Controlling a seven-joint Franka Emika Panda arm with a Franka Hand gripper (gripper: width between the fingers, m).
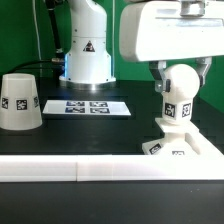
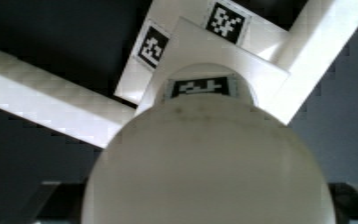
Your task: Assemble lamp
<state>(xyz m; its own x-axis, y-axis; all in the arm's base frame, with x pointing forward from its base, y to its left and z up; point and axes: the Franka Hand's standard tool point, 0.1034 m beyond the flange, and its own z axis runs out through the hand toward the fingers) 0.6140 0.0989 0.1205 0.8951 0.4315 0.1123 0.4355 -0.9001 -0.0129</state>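
My gripper is shut on the white ball-shaped bulb, one finger on each side of its ball. The bulb stands upright with its neck down on the low square base at the exterior view's right. Whether the neck is fully seated I cannot tell. In the wrist view the bulb fills the middle, with a tag on its neck, and the base shows beyond it with two tags. The cone-shaped shade stands alone on the table at the exterior view's left.
The marker board lies flat mid-table between the shade and the base. A long white bar edges the table's front and touches the base. It also shows in the wrist view. The arm's base stands at the back.
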